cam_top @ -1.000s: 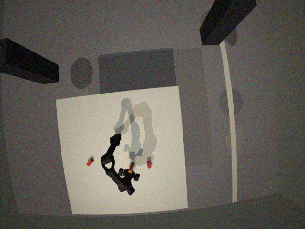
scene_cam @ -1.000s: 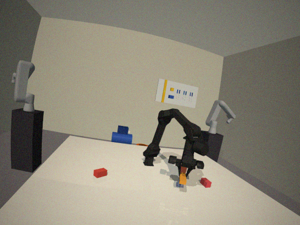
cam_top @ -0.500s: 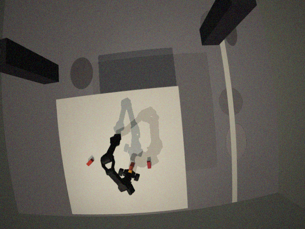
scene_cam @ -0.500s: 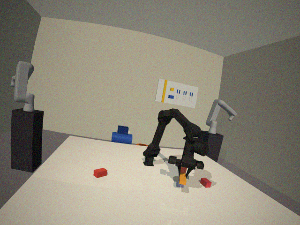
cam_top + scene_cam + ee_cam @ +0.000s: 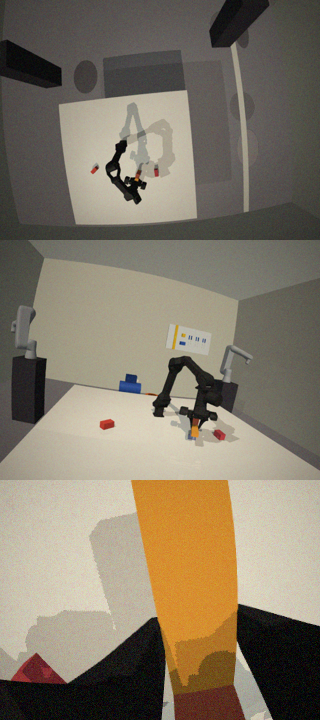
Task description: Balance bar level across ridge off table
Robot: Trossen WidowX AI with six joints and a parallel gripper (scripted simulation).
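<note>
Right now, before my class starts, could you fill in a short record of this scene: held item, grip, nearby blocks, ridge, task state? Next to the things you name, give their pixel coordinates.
held item: two-tone bar (image 5: 138,175) (image 5: 194,431) (image 5: 192,555), orange and red-brown
grip: fingers (image 5: 202,423) shut on it
nearer block: red (image 5: 156,173) (image 5: 219,434) (image 5: 37,672), on the table
farther block: red (image 5: 94,169) (image 5: 107,424), on the table
ridge: cannot tell
task state: bar not released

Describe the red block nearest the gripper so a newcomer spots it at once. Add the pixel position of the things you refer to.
On the pale table (image 5: 85,206) (image 5: 103,459), find the black gripper (image 5: 137,178) (image 5: 195,427) shut on an orange-and-brown bar (image 5: 136,179) (image 5: 194,431) (image 5: 192,580). The red block (image 5: 156,172) (image 5: 219,435) (image 5: 36,672) lies just beside it, unheld; the other red block (image 5: 94,169) (image 5: 107,424) sits much farther off.
</note>
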